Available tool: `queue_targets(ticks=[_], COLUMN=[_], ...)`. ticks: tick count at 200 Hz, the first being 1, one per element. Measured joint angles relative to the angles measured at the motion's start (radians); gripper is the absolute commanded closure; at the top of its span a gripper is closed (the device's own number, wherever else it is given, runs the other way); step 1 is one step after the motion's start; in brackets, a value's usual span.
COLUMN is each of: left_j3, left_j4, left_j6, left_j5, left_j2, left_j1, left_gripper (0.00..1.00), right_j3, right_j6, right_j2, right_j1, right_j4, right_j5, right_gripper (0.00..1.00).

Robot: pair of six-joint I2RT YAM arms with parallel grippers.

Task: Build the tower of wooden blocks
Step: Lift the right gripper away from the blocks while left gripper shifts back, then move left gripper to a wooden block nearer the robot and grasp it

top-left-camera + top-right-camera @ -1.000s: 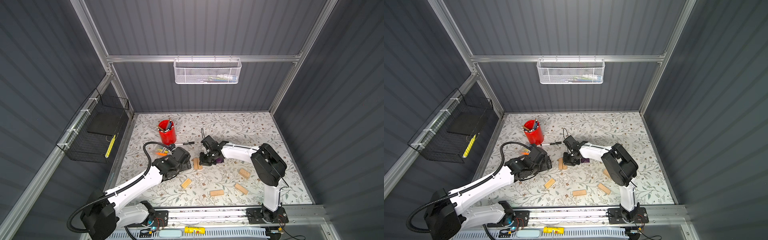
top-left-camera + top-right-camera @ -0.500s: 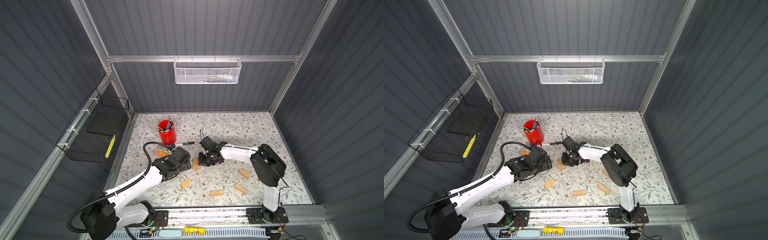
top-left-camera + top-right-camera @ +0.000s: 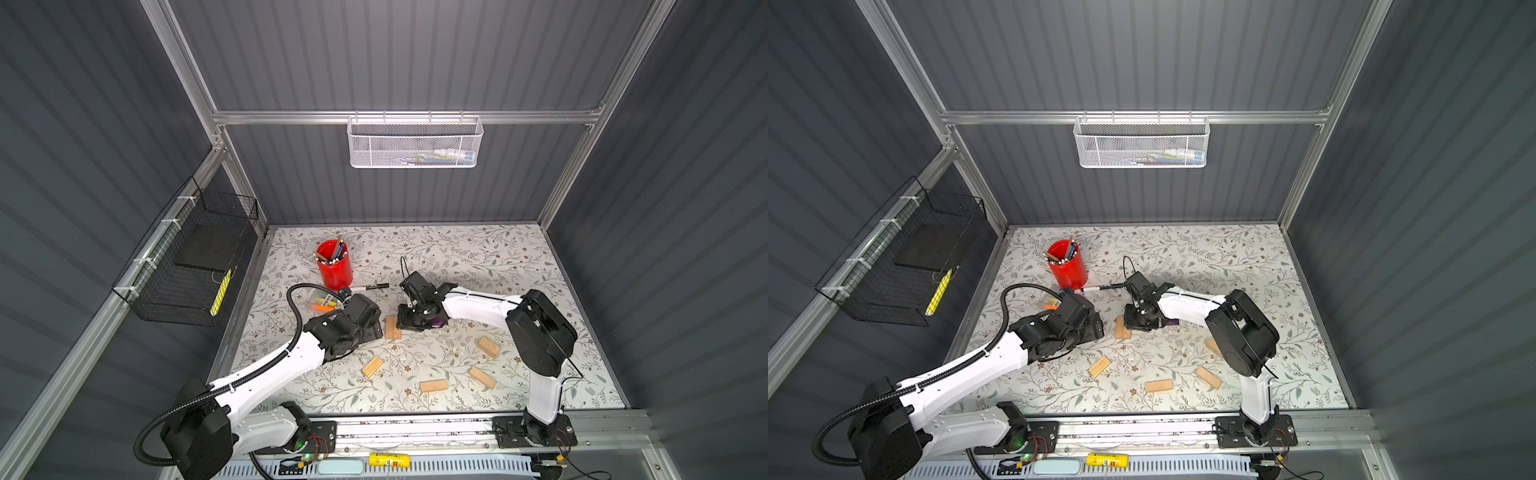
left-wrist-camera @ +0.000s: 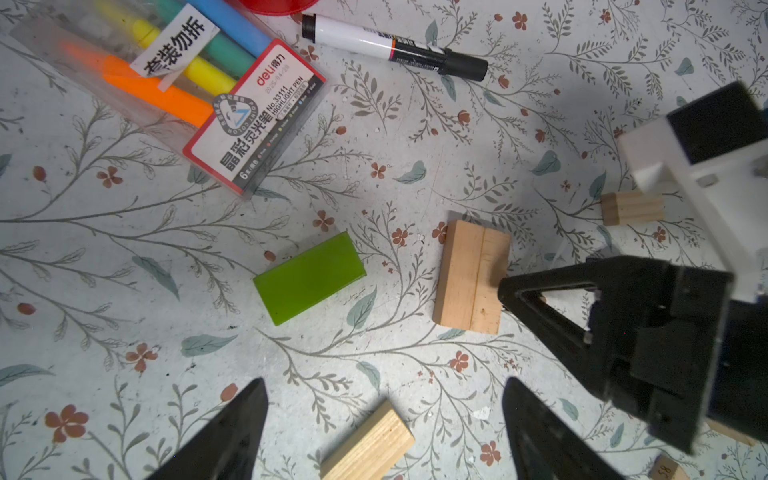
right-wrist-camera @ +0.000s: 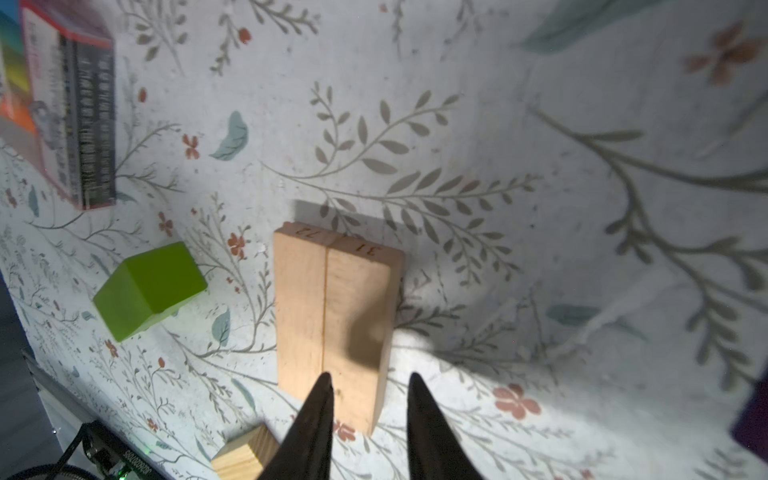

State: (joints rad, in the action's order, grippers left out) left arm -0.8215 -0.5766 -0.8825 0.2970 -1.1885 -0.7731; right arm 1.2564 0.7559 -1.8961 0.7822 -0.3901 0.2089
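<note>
**Right arm** [image 3: 478,305]: rises from its base, bends at a raised elbow and runs its white forearm toward the pair of pale natural-wood rectangular bricks [image 3: 392,327], with the wrist pitched downward. **Right gripper** [image 5: 372,386]: released, its black fingers parted by a narrow gap with nothing clasped between them. In the right wrist view the tips stand over the near end of the pair, one at the seam between the two bricks and one just past the outer edge. Whether they touch the wood cannot be told. The pair lies flat, long faces touching, on the floral-patterned table mat [image 3: 457,257]. **Left arm** [image 3: 282,365]: stretched low and diagonally from its base, ending just beside the pair on the side opposite the right gripper. **Left gripper** [image 4: 384,386]: spread wide and empty, held above the mat. **Lime-green house-shaped block** [image 4: 309,278]: lies near the pair on the left arm's side, not touching it. **Purple block** [image 3: 437,322]: lies near the pair on the right arm's side, partly hidden under the right gripper. **Four loose pale wood bricks**, among them a grooved one [image 3: 372,366]: scattered singly, well apart from the pair, on its side toward the arms' bases.
</note>
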Motion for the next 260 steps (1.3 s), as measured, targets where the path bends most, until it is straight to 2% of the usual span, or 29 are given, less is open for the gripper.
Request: queue_targets(ticks=[43,106,168,213,233,260], left_j3=[-0.024,-0.026,-0.028,-0.118,-0.180,-0.198], left_j4=[-0.017,-0.025,0.027,0.066,0.089,0.122], left_j6=[0.016,0.032,0.090,0.247,0.326,0.406], left_j5=[-0.040,-0.170,-0.203,-0.172,-0.159,-0.159], left_j2=[0.016,0.019,-0.035,-0.174,-0.260,-0.341], left_j1=[0.000,-0.032,-0.240,-0.424,-0.495,-0.546], left_gripper=[0.15,0.23,0.29,0.31,0.31,0.31], right_j3=[-0.051,-0.219,-0.436,-0.563,-0.585,-0.623], right_j6=[-0.046,-0.061,-0.020,0.013,0.021,0.035], right_j2=[0.158,0.406,0.686,0.914,0.962,0.988], right_j1=[0.000,-0.003,-0.064,-0.145,-0.171,-0.202], right_j4=[-0.010,-0.113,-0.213,-0.304,-0.327,-0.340], right_j5=[-0.015,-0.079,-0.116,-0.126,-0.125,-0.121], right_gripper=[0.56,0.42,0.27,0.14,0.08,0.01])
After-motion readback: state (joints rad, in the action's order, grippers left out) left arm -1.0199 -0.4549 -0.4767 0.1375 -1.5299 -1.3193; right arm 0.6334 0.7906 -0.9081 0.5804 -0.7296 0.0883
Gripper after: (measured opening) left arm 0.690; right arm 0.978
